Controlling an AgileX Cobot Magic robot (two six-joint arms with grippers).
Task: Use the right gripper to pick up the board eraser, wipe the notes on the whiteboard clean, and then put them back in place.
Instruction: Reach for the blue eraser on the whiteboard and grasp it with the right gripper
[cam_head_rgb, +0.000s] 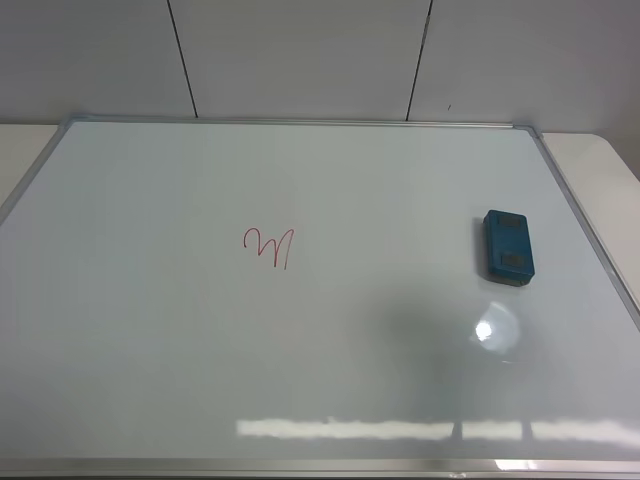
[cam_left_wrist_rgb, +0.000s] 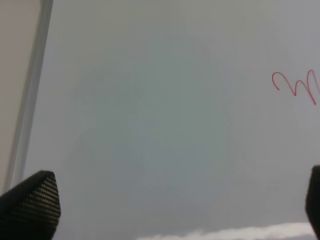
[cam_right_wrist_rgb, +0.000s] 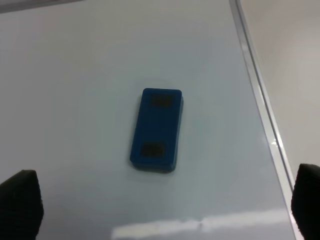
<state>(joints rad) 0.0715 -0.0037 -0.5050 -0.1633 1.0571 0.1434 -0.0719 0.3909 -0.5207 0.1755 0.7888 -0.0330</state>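
Observation:
The whiteboard fills the exterior high view, with a thin silver frame. The red notes sit left of its middle; part of them shows in the left wrist view. The teal-blue board eraser lies flat near the board's right edge, and shows in the right wrist view. My right gripper is open and empty, hanging above the board short of the eraser, with only its fingertips showing. My left gripper is open and empty above the board's left part. Neither arm shows in the exterior high view.
The board's silver frame runs along the right side close to the eraser, and along the left side. A white panelled wall stands behind the board. Beige table surface shows beyond the right frame.

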